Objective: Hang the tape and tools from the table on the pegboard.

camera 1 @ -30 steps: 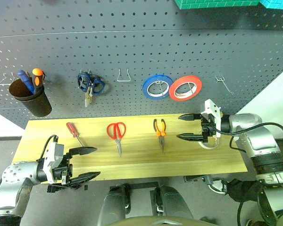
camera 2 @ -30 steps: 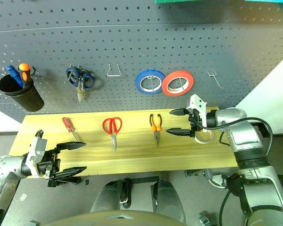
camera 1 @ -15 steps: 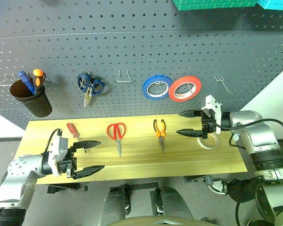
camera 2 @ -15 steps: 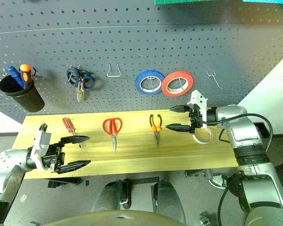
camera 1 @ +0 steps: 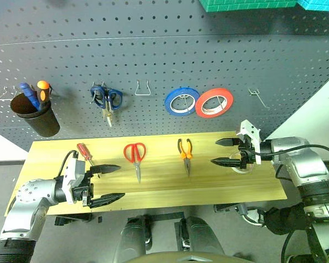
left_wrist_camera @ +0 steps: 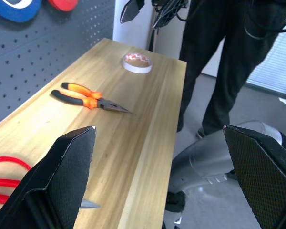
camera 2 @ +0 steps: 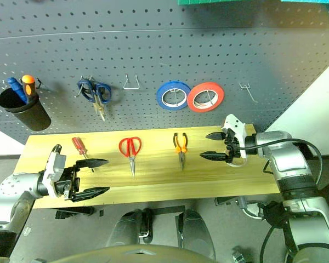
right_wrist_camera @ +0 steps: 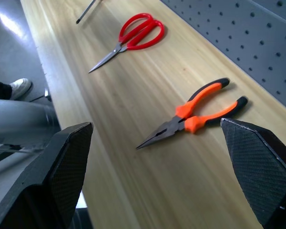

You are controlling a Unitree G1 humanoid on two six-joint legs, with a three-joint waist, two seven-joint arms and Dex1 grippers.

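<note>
- Right claw: fingers spread wide, holding nothing; it hangs low over the right end of the surface, fingertips pointing towards the middle of the surface.
- Tape: a pale ring lying flat on the surface near its right end, just behind and beneath the right claw's fingers, so the roll lies towards the wrist rather than ahead of the fingertips. The right arm is by far the nearer one; judged from this, the claw needs to draw back or tilt down to bring the ring between its fingers.
- Pliers: just beyond the right claw's fingertips, long axis running front to back, orange-and-black handles towards the pegboard, nose towards the front edge.
- Red-handled scissors: same front-to-back lie, handles towards the pegboard, well apart from both claws.
- Left claw: wide open and empty, at the front left of the surface, fingertips pointing to the right.
- Screwdriver: lies slanted just behind the left claw; part of its shaft is covered by the upper finger.
- Hard to make out: from the head cameras the tape is largely covered by the right claw; whether a finger touches it cannot be told.
- Free wire hooks stand on the pegboard, one left of the blue roll.
</note>
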